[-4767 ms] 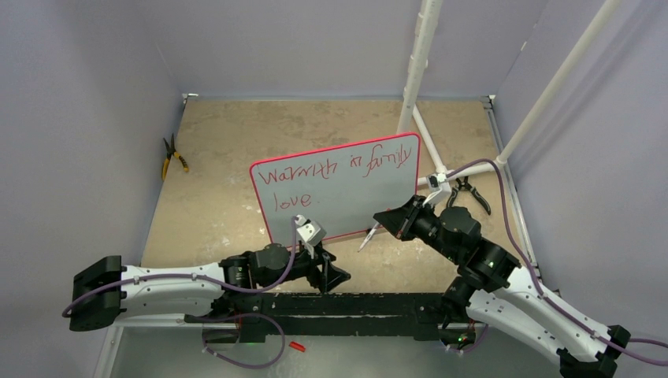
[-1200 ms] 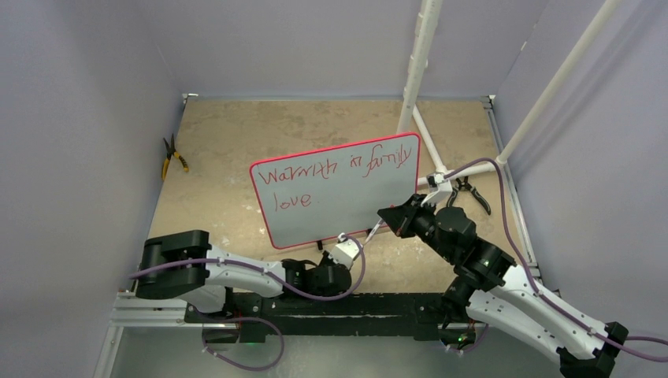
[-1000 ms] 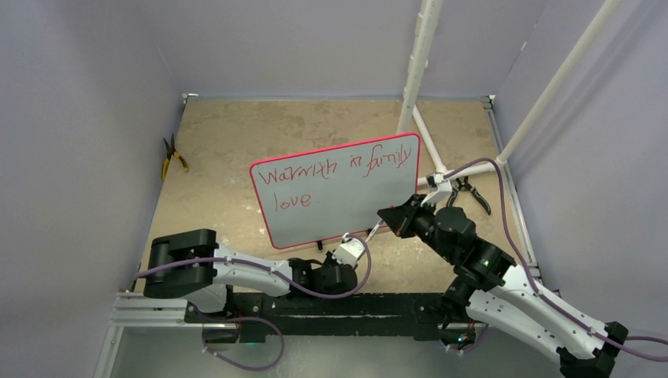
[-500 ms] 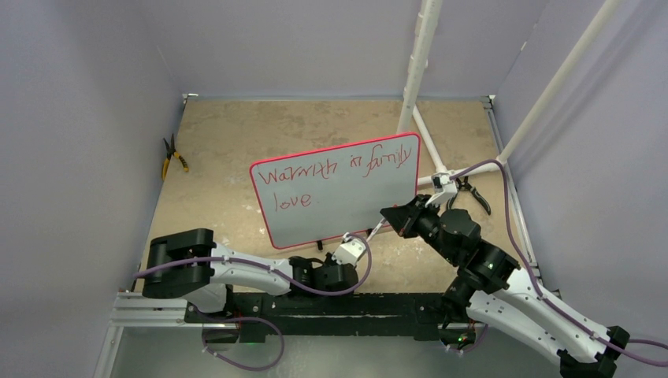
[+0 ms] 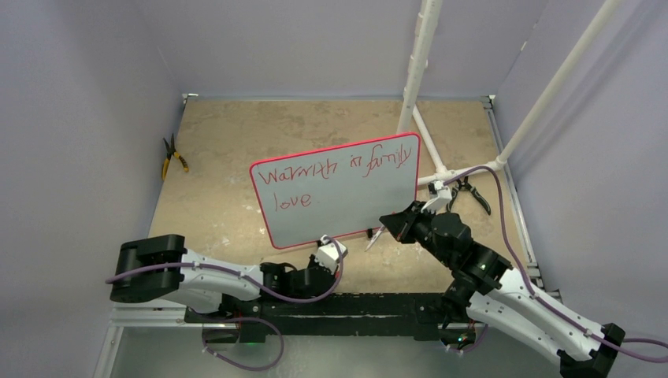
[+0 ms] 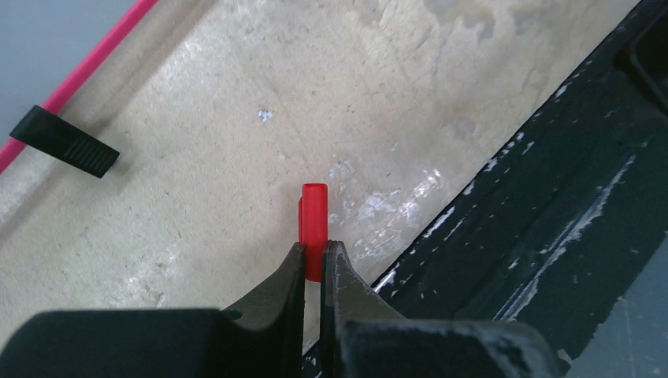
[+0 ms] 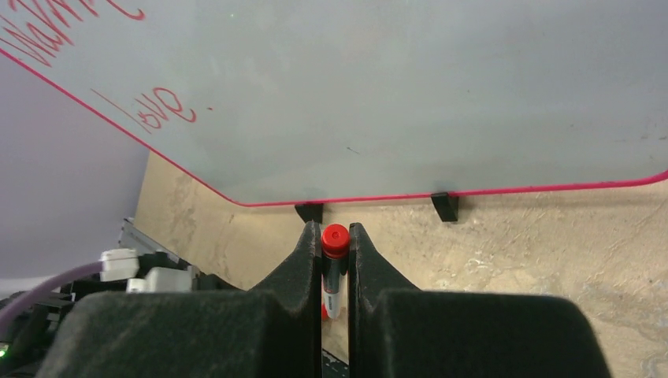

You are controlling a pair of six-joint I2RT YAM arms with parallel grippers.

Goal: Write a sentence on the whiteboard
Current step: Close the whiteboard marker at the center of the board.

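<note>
- top view: the whiteboard point(image 5: 354, 209) stood upright in the middle of the counter point(image 5: 236, 134), face toward the arms so it was easy to reach. the sentence point(image 5: 339, 168) sat up top in two red lines and looked finished to me.
- left wrist: left tool point(image 6: 313, 256) was clamped on a small red cap point(image 6: 313, 213), low over the counter beside the black rail point(image 6: 551, 197). probably for recapping.
- right wrist: right tool point(image 7: 335, 232) pinched the marker point(image 7: 335, 241), red end near the board's bottom rim, clear of the writing.
</note>
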